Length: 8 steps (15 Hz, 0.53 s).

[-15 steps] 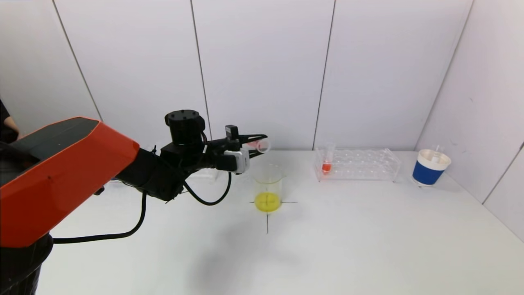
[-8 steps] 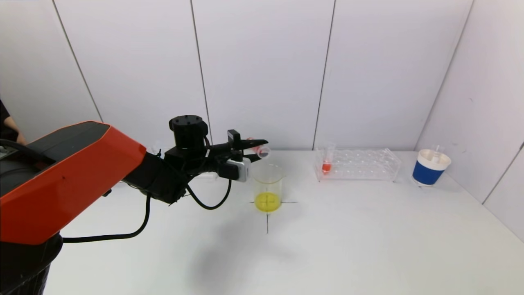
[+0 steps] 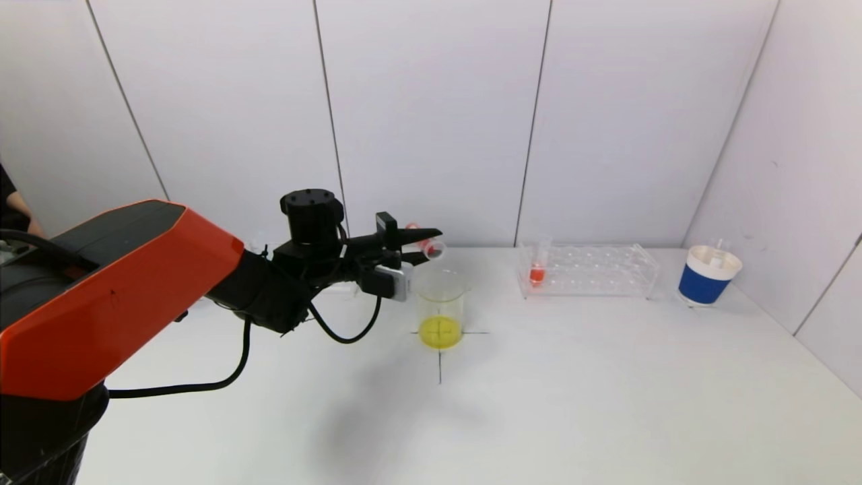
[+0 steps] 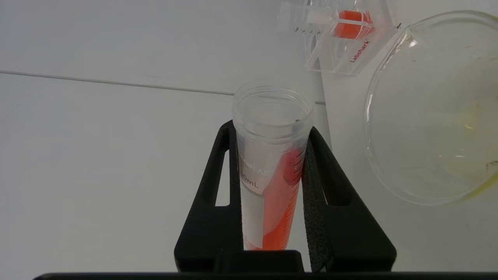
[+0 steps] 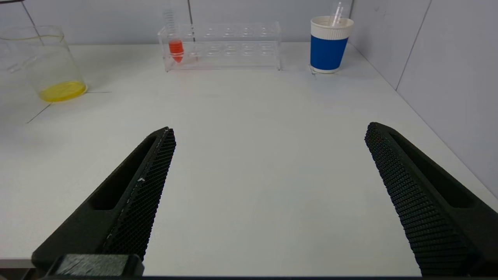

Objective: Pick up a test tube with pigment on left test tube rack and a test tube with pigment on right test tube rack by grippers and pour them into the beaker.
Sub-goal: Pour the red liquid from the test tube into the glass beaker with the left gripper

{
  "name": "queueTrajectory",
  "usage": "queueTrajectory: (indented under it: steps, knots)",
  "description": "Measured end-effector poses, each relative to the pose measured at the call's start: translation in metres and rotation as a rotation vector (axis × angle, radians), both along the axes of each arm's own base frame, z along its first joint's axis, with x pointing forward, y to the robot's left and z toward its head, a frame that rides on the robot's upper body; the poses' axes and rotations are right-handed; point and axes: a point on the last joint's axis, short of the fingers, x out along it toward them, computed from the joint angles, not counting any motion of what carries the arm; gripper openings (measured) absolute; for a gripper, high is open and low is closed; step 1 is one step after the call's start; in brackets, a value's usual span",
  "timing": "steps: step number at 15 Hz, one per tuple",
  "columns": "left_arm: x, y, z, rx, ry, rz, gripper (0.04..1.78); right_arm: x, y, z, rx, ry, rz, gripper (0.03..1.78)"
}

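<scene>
We hold the left gripper (image 3: 423,244) above the beaker (image 3: 441,310), its fingers (image 4: 327,186) clamped on the tilted test tube (image 4: 272,163) of orange pigment. Our right gripper (image 5: 268,155) hangs over the bench (image 5: 249,147), fingers wide apart. The right rack (image 3: 587,269) holds another tube.

Bright even light, soft shadow on table (image 3: 404,417), sharp focus

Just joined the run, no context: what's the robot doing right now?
The left gripper holds a test tube of red pigment, tipped on its side above the beaker, which has yellow liquid at the bottom. The right gripper is open over bare table, holding nothing. Another red tube stands in the right rack.
</scene>
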Motion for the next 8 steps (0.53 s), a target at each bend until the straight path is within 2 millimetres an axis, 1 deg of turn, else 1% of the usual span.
queueTrajectory:
  steps: [8]
  knots:
    - [0.0023, -0.0005, 0.0026, 0.010, -0.048, 0.001, 0.45, 0.0000, 0.0000, 0.0000, 0.000, 0.000, 0.000, 1.77]
